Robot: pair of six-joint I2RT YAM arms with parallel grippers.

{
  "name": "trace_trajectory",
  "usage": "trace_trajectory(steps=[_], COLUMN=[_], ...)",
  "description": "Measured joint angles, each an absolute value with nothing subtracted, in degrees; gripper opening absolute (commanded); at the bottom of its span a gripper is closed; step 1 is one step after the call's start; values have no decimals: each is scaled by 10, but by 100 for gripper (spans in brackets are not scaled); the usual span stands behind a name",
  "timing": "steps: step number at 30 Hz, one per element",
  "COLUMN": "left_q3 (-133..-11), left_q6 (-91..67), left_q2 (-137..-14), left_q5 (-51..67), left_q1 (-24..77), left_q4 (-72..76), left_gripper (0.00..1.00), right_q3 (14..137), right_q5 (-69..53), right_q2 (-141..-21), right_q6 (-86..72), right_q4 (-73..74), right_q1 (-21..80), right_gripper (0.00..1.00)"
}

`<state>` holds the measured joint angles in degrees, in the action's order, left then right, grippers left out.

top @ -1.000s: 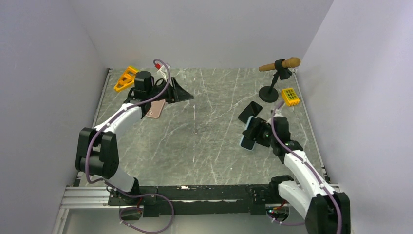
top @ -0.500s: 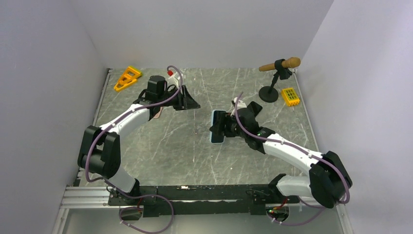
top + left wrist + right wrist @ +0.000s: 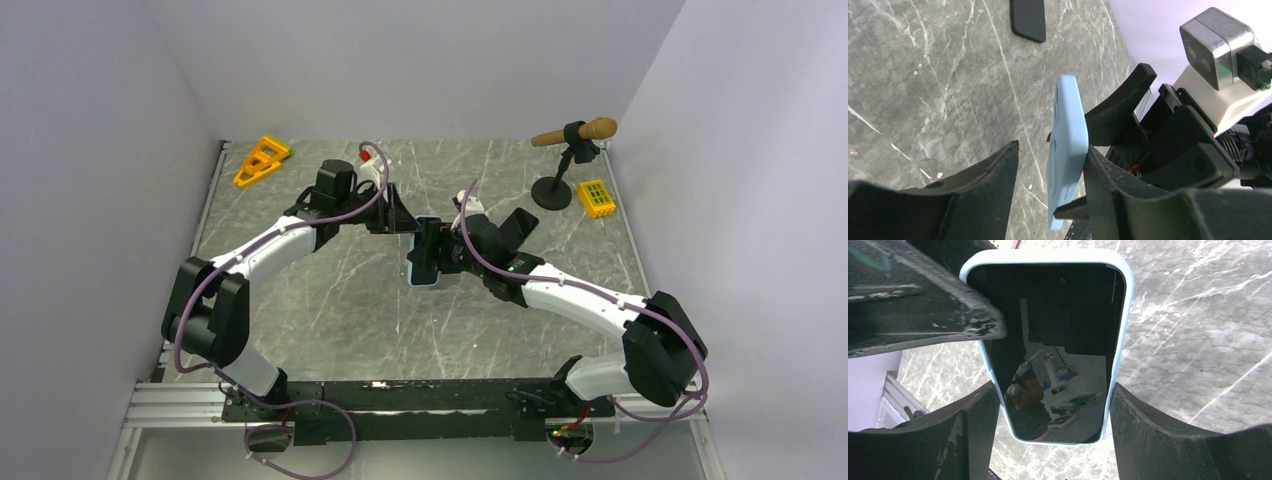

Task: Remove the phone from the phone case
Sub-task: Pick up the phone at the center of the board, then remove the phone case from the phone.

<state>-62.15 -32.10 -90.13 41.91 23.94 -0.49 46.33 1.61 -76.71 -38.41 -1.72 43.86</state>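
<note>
We hold phone case (image 3: 1068, 125) aloft, R gripper (image 3: 1053, 395) pinching its long edges — L gripper (image 3: 1050, 150) spread astride rim, prob. to pry phone (image 3: 1048, 330) out.

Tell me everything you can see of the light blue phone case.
The phone case is light blue, smooth-looking, with rounded corners; the dark-screened phone sits inside. It is held on edge above the table, the right hand shut on its long sides. The open left hand straddles it, one finger at the screen side.

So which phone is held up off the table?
The phone in the light blue case, in the right gripper; the black one lies flat on the table.
</note>
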Motion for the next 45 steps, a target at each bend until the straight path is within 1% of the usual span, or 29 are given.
trace_trajectory(steps=[7, 8, 9, 12, 13, 14, 15, 16, 17, 18, 22, 29, 32, 35, 37, 40, 45], left_q3=[-622, -622, -622, -622, -622, -623, -623, -624, -625, -625, -625, -635, -627, -586, -544, -483, -405], left_q6=[-319, -318, -317, -310, -307, -305, -304, -302, -298, -294, -262, -234, -260, -299, -329, -380, -493], left_q2=[-901, -901, -901, -901, -901, -901, -901, -901, -900, -899, -883, -813, -773, -714, -671, -623, -610], left_q5=[422, 422, 422, 425, 425, 424, 424, 423, 422, 422, 422, 395, 394, 398, 407, 435, 504], left_q1=[249, 251, 252, 257, 260, 261, 262, 262, 262, 261, 251, 218, 207, 196, 189, 180, 164], left_q4=[-7, -7, -7, -7, -7, -8, -9, -12, -16, -18, -38, -86, -76, -48, -22, 16, 140], left_gripper=[40, 37, 32, 9, 2, 0, 0, 0, 0, 0, 0, 0, 0, 0, 0, 0, 0], right_q3=[479, 482, 485, 493, 496, 498, 499, 499, 500, 500, 493, 434, 432, 433, 432, 423, 420], right_q5=[45, 49, 54, 65, 72, 77, 80, 81, 82, 83, 86, 197, 198, 163, 116, 36, -93], right_q2=[-770, -773, -775, -782, -785, -786, -787, -787, -787, -787, -759, -610, -607, -616, -608, -577, -567], right_q6=[-387, -388, -388, -388, -387, -385, -385, -385, -383, -380, -359, -322, -299, -283, -273, -267, -274], right_q4=[-2, 0, 0, 2, 7, 12, 16, 17, 19, 21, 23, 109, 154, 186, 183, 145, 59], right_q1=[480, 484, 488, 498, 501, 502, 503, 503, 504, 505, 507, 505, 486, 468, 462, 462, 462], right_gripper=[0, 0, 0, 0, 5, 27, 56, 80, 97, 99, 100, 99, 98, 98, 99, 99, 98])
